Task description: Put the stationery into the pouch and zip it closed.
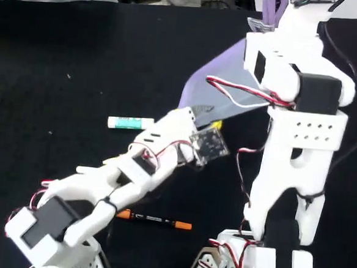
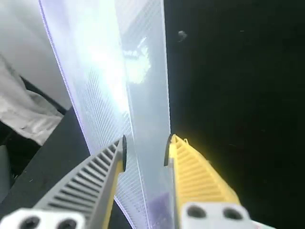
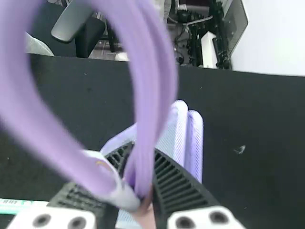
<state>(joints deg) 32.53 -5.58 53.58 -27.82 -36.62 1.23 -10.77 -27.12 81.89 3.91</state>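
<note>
Closest to us in the high view is the left arm (image 1: 101, 190), which stretches from the table's near edge across the black table (image 1: 61, 52). Its left pincer (image 1: 207, 116) is at the low corner of the pouch (image 1: 222, 76), a pale translucent sheet that hangs slanted in the air. Just beside that pincer, on the side away from the other arm, the glue stick (image 1: 130, 122) lies flat on the table. Well behind the pincer, under its own arm, lies the orange marker (image 1: 154, 219). Both are outside the pouch. The right arm (image 1: 295, 136) stands tall beside the pouch, and its right pincer (image 1: 266, 23) is up at the pouch's top edge, well above and beyond the left one, where a lilac band (image 1: 270, 7) rises out of the picture. In the left wrist view, the left pincer (image 2: 145, 145) has its grey finger and yellow finger apart. A strip of the pouch (image 2: 114, 71) runs up between them, with a fingertip on either side of the sheet and the table (image 2: 238, 71) dark past the yellow one. In the right wrist view, the right pincer (image 3: 140, 155) has its black fingers together, clamped on the lilac band (image 3: 157, 71). The band loops up and away from the tips, the pouch (image 3: 188, 133) hangs just past them, and the table (image 3: 252, 109) lies beyond.
</note>
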